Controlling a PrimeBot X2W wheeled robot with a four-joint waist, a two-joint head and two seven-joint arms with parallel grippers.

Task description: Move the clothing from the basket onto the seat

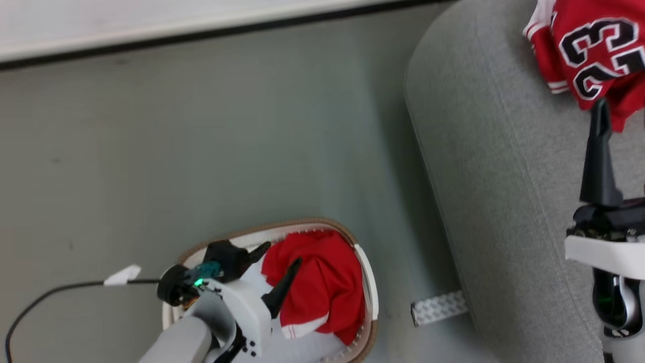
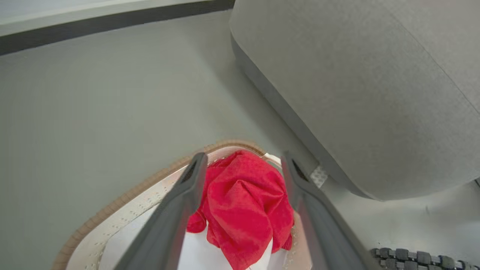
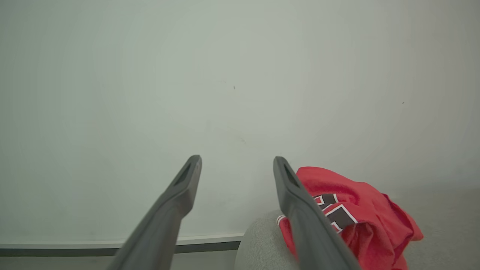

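A crumpled red garment with white trim (image 1: 322,282) lies in the white basket (image 1: 370,282), which has a brown rim and stands on the floor. My left gripper (image 1: 278,257) hangs open just over it. In the left wrist view its fingers (image 2: 187,183) stand on either side of the red cloth (image 2: 243,198), holding nothing. A red jersey with a black 23 (image 1: 589,50) lies on the grey seat (image 1: 494,176). My right gripper (image 3: 237,160) is open and empty above the seat, with one dark finger (image 1: 598,151) pointing at the jersey (image 3: 360,221).
The seat's rounded edge (image 2: 356,93) rises right of the basket rim (image 2: 112,206). A patterned tape strip (image 1: 438,307) lies on the floor between them. A black cable with a white tag (image 1: 123,275) runs left of the basket. A white wall with a dark base strip (image 1: 201,27) bounds the far side.
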